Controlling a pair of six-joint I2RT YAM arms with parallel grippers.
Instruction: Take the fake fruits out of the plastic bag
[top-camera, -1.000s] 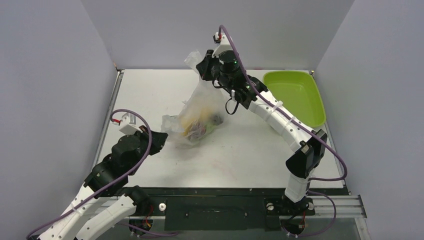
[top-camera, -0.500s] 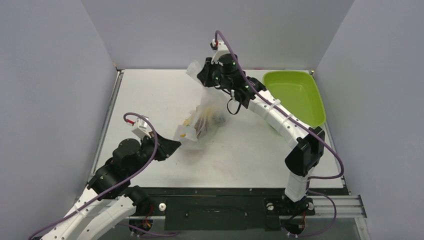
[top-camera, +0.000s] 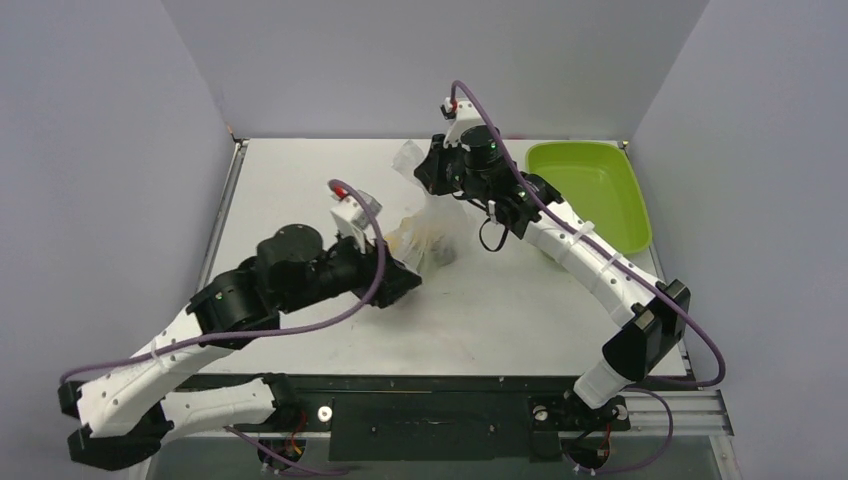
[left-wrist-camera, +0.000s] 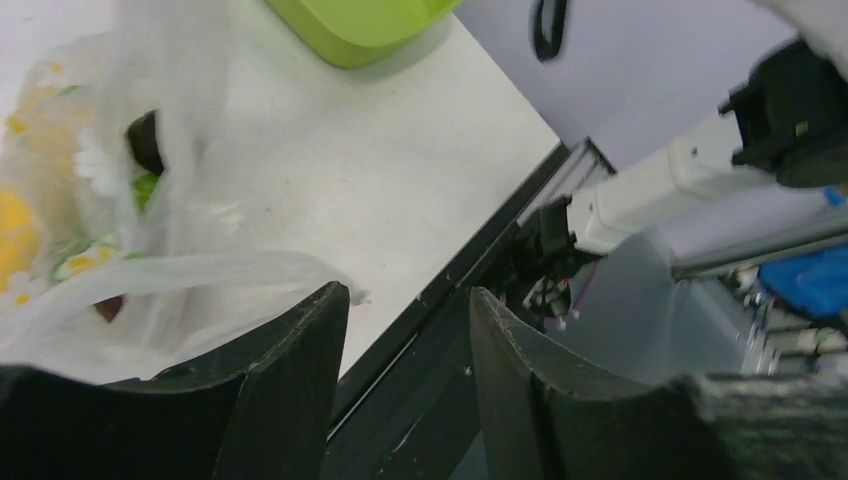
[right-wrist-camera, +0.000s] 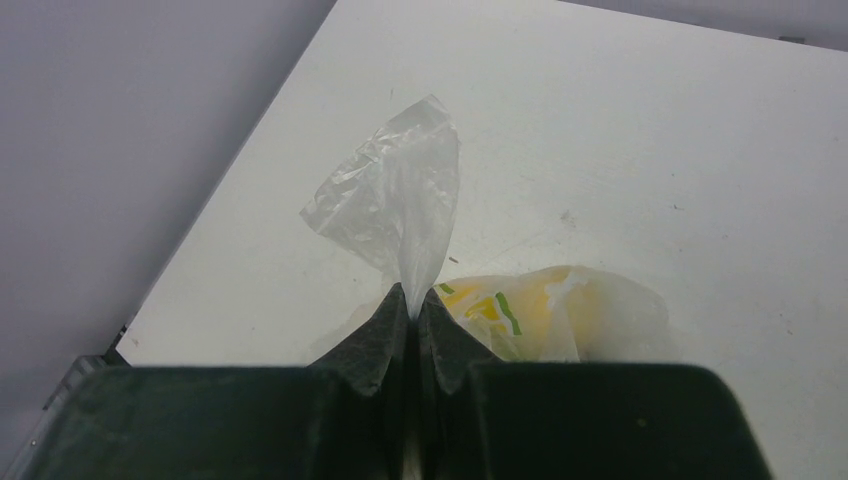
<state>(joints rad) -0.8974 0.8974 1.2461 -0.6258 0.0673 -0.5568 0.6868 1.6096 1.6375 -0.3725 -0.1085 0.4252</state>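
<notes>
Over the white table (top-camera: 300, 190), my right gripper (right-wrist-camera: 411, 305) pinches the plastic bag (right-wrist-camera: 395, 210) holding fake fruits (right-wrist-camera: 552, 298); only the left wrist view shows my left gripper (left-wrist-camera: 408, 335) parted, empty.

No writing, label, brand name, number or sign is showing legibly in any of the views. The plastic bag (right-wrist-camera: 398, 205) is displaying only a print of small flowers and leaves, with no lettering that can be read.
</notes>
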